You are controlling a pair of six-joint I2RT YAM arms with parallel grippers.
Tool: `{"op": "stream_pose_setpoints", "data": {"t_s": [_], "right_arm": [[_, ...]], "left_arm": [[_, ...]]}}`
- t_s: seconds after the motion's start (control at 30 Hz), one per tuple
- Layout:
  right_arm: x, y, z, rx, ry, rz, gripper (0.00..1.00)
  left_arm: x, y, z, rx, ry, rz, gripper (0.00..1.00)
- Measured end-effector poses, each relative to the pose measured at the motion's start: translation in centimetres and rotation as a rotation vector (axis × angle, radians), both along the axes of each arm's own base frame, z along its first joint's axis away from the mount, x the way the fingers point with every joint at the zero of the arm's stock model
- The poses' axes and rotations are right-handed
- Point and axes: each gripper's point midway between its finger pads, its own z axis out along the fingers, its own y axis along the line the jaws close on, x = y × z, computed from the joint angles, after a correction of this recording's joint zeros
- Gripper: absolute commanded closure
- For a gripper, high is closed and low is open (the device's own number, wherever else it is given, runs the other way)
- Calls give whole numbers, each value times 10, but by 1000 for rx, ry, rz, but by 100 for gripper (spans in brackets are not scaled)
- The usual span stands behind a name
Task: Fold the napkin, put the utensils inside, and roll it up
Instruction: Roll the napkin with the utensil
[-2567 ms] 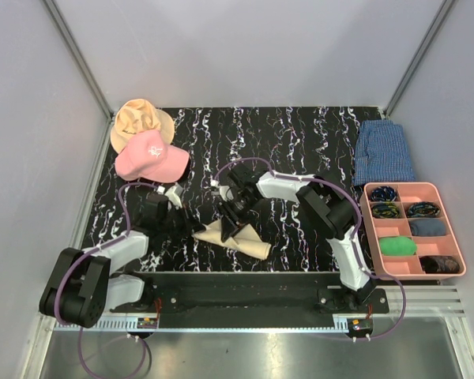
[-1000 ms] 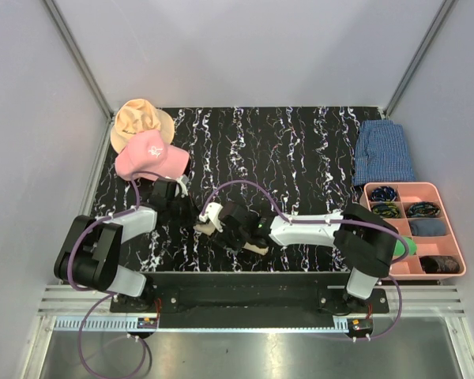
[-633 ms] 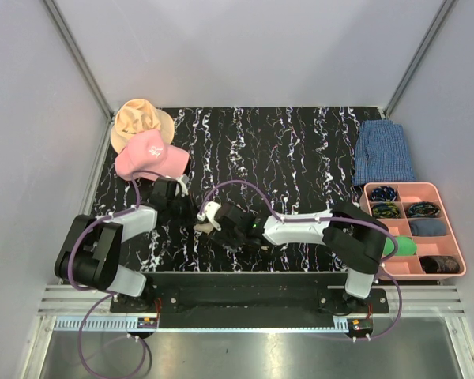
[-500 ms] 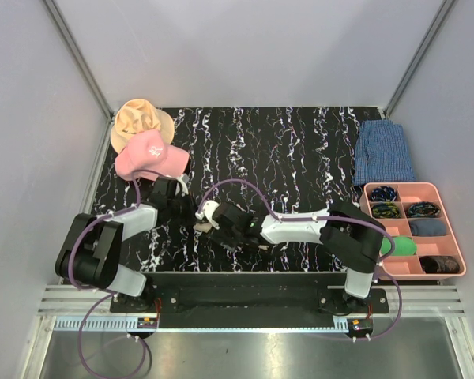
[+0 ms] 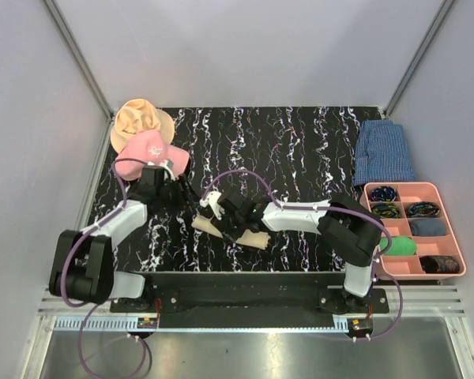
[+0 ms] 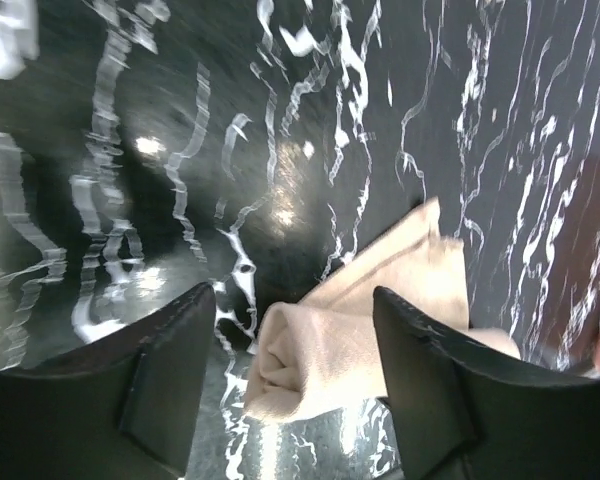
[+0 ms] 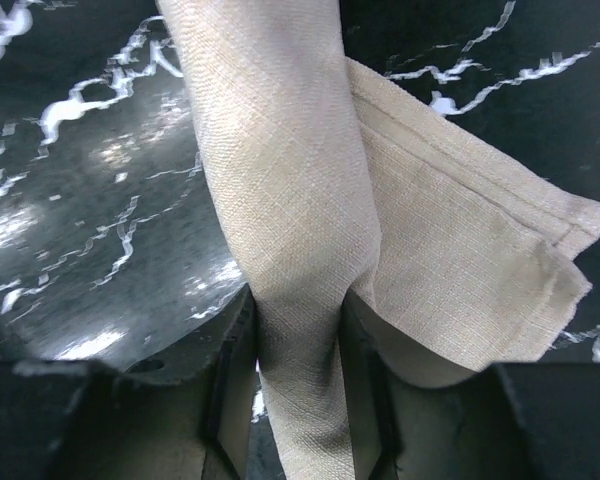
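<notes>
The beige napkin [image 5: 249, 237] lies rolled into a short bundle near the table's front edge. In the right wrist view the roll [image 7: 280, 180] runs down between the jaws of my right gripper [image 7: 298, 330], which is closing on it, a pad on either side of the cloth; a flat hemmed flap spreads to the right. From above, the right gripper [image 5: 223, 225] sits over the roll's middle. My left gripper [image 6: 292, 300] stands open, its dark fingers [image 6: 170, 370] apart on either side of the roll's end [image 6: 330, 350] with gaps between. From above, the left gripper [image 5: 182, 197] is just left of the roll. The utensils are out of view.
A pink cap [image 5: 150, 158] and a tan floppy hat [image 5: 138, 118] lie at the far left, close behind the left arm. A blue checked cloth [image 5: 383, 151] lies at the far right. A pink compartment tray [image 5: 403, 186] with small items stands at the right edge.
My left gripper has opened and risen a little, away from the front edge. My right gripper has turned in place and is closing on the roll.
</notes>
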Motion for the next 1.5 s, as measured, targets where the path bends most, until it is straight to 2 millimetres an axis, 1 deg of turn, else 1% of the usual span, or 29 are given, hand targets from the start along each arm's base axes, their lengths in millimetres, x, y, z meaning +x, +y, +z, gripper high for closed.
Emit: {"op": "stream_pose_setpoints", "data": {"t_s": [0.07,0.13,0.2,0.3,0.43,0.53,0.67,0.87,0.9,0.93,1.03,1.07,1.1,1.13,1.17,1.2,1.23,1.33,1.4,1.5], "right_arm": [[-3,1,1,27,53,8,64],[-10,0,3,57,136,18,64],[-18,-2,4,77,222,25,64],[-25,-4,5,103,349,28,64],[-22,-7,5,135,477,8,66],[-17,-9,5,165,572,-6,68],[-14,-11,4,188,651,-9,68],[-14,-12,3,215,716,-1,68],[-14,-12,3,219,725,-1,68],[-14,-12,3,223,733,0,68],[-13,-12,3,229,754,2,66],[-13,-12,3,230,760,0,64],[-13,-12,3,233,764,2,62],[-13,-12,3,234,771,2,57],[-13,-12,4,236,779,0,55],[-13,-11,4,236,783,-3,52],[-13,-11,6,238,789,-4,45],[-13,-10,10,243,801,-14,34],[-10,-10,15,240,780,-30,32],[3,-14,22,221,688,-69,29]], "left_arm": [[3,8,9,14,-35,33,32],[3,12,16,14,-74,46,32],[-4,11,18,1,-107,41,33],[-19,9,13,-24,-123,22,34],[-33,1,6,-56,-119,-16,35],[-40,-11,5,-82,-124,-67,35],[-46,-26,5,-108,-135,-128,36],[-48,-29,-7,-111,-108,-140,41],[-48,-30,-10,-111,-101,-140,43],[-47,-30,-12,-112,-93,-139,50],[-48,-33,-17,-118,-75,-142,61],[-48,-34,-18,-122,-74,-145,72],[-48,-35,-18,-127,-73,-147,76],[-48,-36,-18,-131,-71,-148,81],[-48,-37,-18,-135,-72,-150,93],[-47,-38,-18,-139,-73,-151,97],[-47,-38,-19,-142,-70,-152,100],[-48,-38,-22,-140,-57,-148,100],[-48,-38,-25,-134,-38,-143,100],[-46,-37,-28,-122,-13,-136,100]]}}
